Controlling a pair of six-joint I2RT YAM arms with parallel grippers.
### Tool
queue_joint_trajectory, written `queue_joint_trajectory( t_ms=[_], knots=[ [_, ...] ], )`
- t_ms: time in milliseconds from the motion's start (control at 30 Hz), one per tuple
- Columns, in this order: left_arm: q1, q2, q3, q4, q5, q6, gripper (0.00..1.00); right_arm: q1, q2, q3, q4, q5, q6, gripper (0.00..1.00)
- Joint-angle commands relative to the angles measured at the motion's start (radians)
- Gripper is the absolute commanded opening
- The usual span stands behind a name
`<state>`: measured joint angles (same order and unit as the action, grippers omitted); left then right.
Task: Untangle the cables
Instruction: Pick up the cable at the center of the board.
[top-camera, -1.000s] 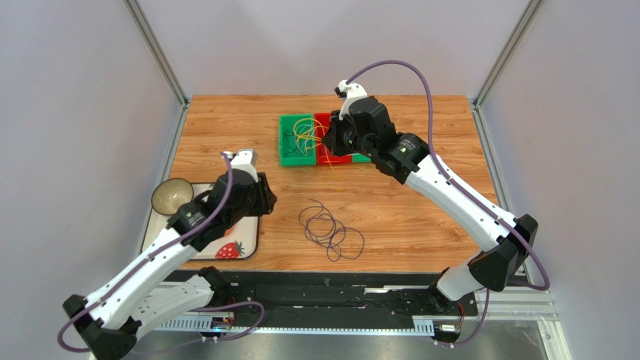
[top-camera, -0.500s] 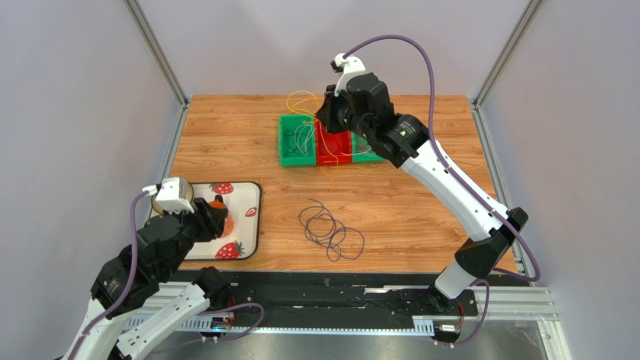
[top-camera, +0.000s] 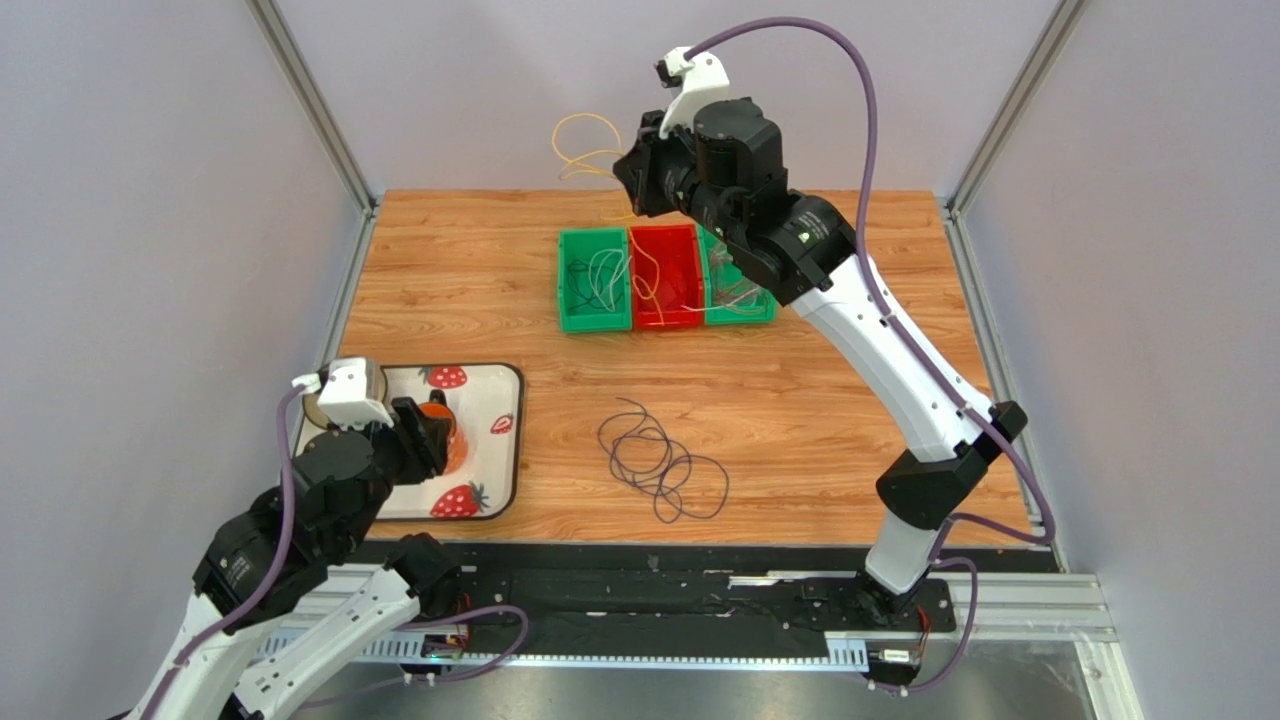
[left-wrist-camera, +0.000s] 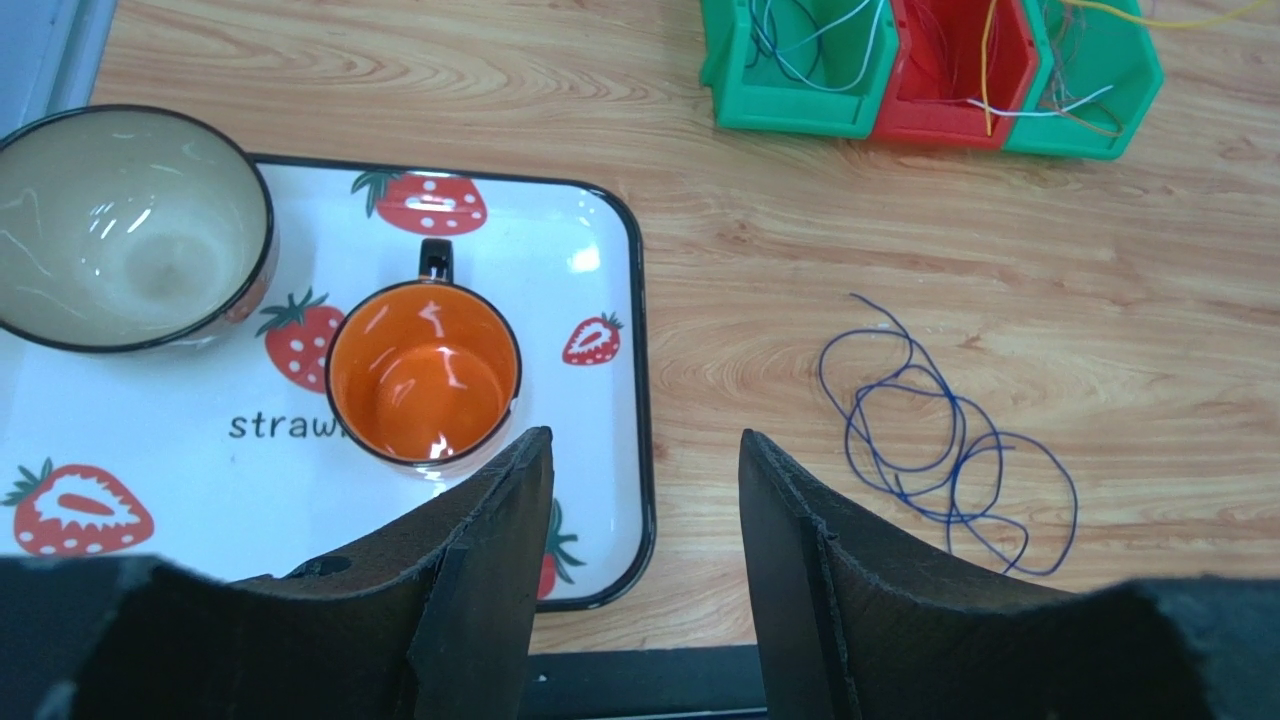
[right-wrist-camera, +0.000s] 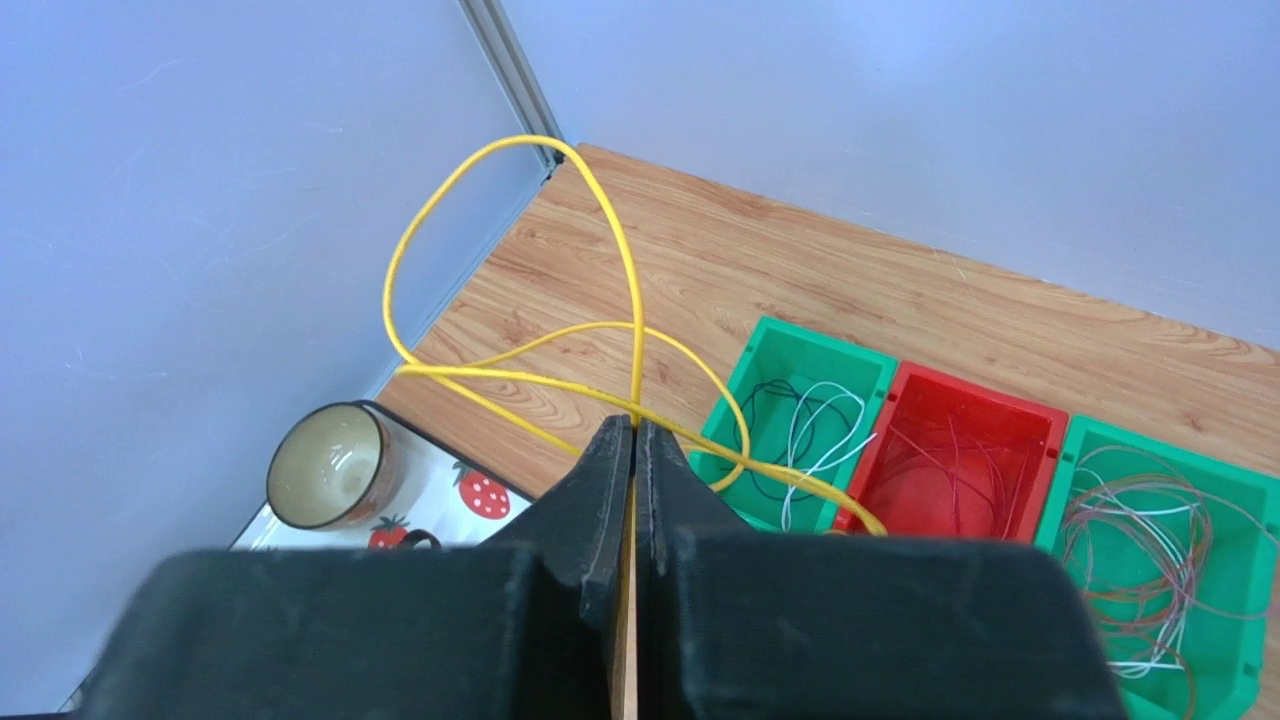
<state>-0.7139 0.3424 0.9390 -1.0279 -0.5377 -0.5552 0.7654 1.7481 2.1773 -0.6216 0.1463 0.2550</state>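
Left gripper (left-wrist-camera: 643, 450): hovers over the near edge of a strawberry-print tray (left-wrist-camera: 601, 428), jaws apart with nothing between them.
Tray contents: a bowl (left-wrist-camera: 128, 225) and an orange mug (left-wrist-camera: 424, 375), both apart from the cables.
Dark blue cable (top-camera: 658, 459): lies alone on the table (top-camera: 842, 390) in loose overlapping loops, between the two arms and well apart from the bins.
Left green bin (right-wrist-camera: 759, 360): holds white and dark strands.
Red bin (right-wrist-camera: 977, 398): holds reddish wires, hard to count.
Right green bin (right-wrist-camera: 1074, 495): holds a mixed coil of thin wires.
Yellow cable (right-wrist-camera: 511, 270): lifted high above the bins, looping in the air; its lower run trails down toward the bins.
Right gripper (right-wrist-camera: 633, 435): raised over the bins, fingers pinched tight on the yellow cable.
Handling: these wires look very light, limp yet springy, and smooth enough to slide through a loose pinch; loops are likely to snag neighbours and drag them out.
Where to hold: probably on a single strand at a free loop or near an end, clear of crossings, pulling slowly upward.
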Motion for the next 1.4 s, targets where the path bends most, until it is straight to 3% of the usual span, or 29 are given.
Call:
queue_joint_trajectory(
  t_ms=[0, 300, 633, 833, 1167, 1367],
  knots=[
    [-0.006, 0.020, 0.000, 0.012, -0.021, 0.005, 0.58, -0.003, 0.053, 0.059, 0.100, -0.016, -0.036, 0.00],
    [-0.004, 0.015, -0.005, 0.003, -0.034, -0.012, 0.58, -0.023, 0.182, 0.235, 0.161, -0.089, -0.049, 0.00],
    [-0.004, 0.017, -0.005, -0.003, -0.045, -0.018, 0.57, -0.028, 0.284, 0.263, 0.345, -0.128, -0.109, 0.00],
    [-0.002, 0.015, -0.005, -0.011, -0.057, -0.029, 0.58, -0.061, 0.427, 0.337, 0.393, -0.125, -0.096, 0.00],
    [-0.001, 0.018, -0.005, -0.012, -0.065, -0.031, 0.58, -0.155, 0.537, 0.227, 0.379, -0.123, 0.026, 0.00],
    [0.004, 0.027, -0.005, -0.011, -0.065, -0.028, 0.57, -0.161, 0.496, 0.056, 0.364, -0.131, 0.046, 0.00]
  ],
)
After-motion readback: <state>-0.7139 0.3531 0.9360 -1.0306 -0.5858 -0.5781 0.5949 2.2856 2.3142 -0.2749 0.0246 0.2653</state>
